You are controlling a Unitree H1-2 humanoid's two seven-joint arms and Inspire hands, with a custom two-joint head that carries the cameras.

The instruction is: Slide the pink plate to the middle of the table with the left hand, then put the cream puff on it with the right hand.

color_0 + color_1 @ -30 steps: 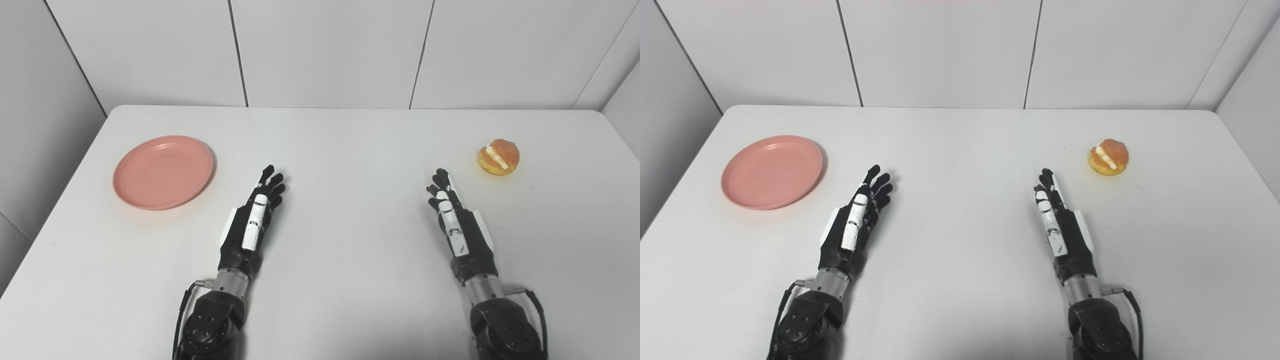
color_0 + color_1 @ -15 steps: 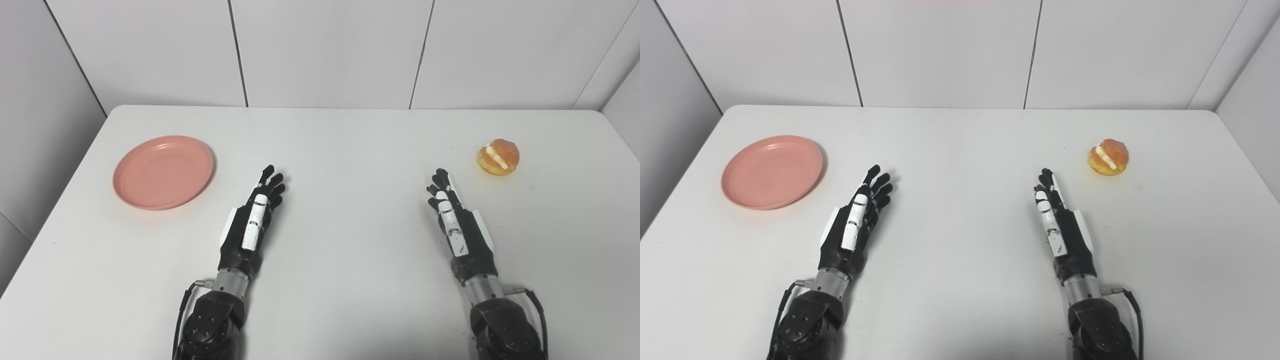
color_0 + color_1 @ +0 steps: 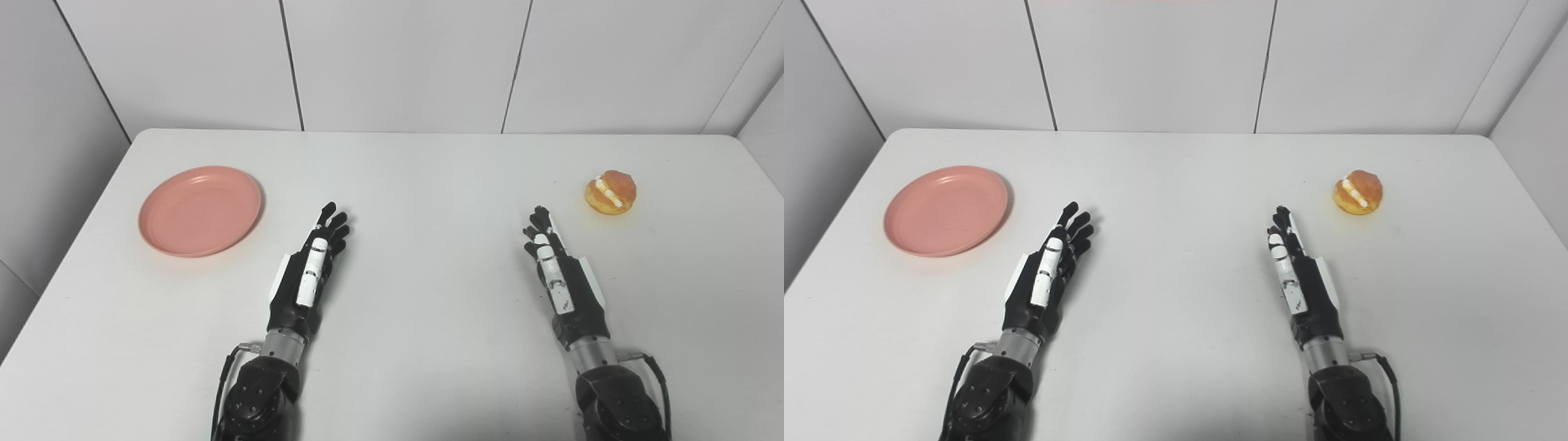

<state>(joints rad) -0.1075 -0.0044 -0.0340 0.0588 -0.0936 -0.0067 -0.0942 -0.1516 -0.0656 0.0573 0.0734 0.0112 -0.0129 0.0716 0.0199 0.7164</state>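
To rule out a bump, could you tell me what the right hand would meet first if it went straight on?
Nothing, it seems: the right hand points past the cream puff, leaving it to its right.

- Pink plate [image 3: 200,210]: lies flat on the white table [image 3: 416,184], far left, bare.
- Cream puff [image 3: 610,192]: sits far right, well apart from the plate.
- Left hand [image 3: 309,269]: fingers extended, holding nothing, right of the plate, not touching it.
- Right hand [image 3: 560,275]: fingers extended, holding nothing, short of the puff.
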